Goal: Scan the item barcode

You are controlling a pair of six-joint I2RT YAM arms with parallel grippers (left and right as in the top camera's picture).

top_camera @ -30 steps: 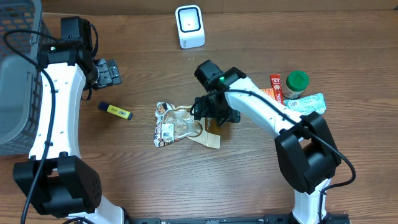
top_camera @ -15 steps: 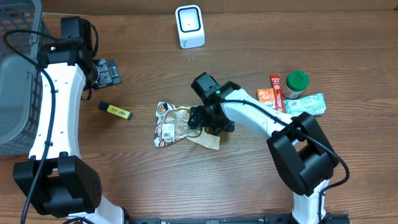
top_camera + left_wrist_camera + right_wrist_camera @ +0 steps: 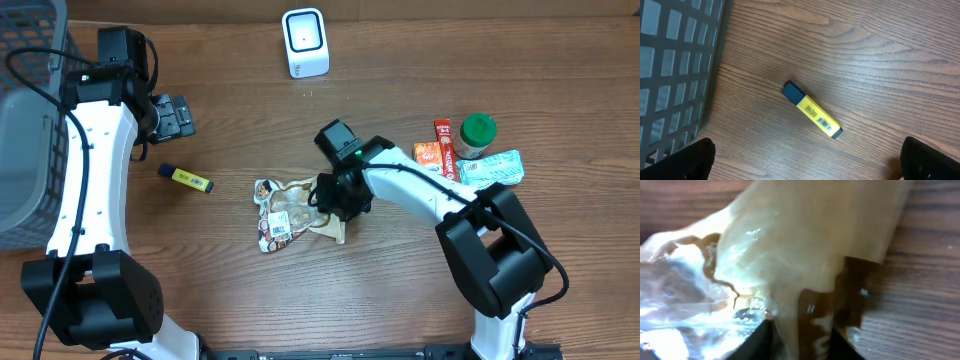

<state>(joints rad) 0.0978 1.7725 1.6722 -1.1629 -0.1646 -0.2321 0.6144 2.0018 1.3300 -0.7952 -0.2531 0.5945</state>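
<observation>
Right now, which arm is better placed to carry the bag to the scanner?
The right. The right gripper is closing on the edge of the bag, and the scanner stands beyond it. The left gripper hangs open over the yellow marker beside the basket, far from the bag.

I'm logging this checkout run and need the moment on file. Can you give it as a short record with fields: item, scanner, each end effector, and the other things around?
item: snack bag, crumpled, lying on the table, white label facing up
scanner: white scanner at the far edge, apart from the bag
right end effector: closing on the bag's right edge
left end effector: open, empty, near the yellow highlighter
other: grey basket at left; green-lidded jar and packets at right
</observation>
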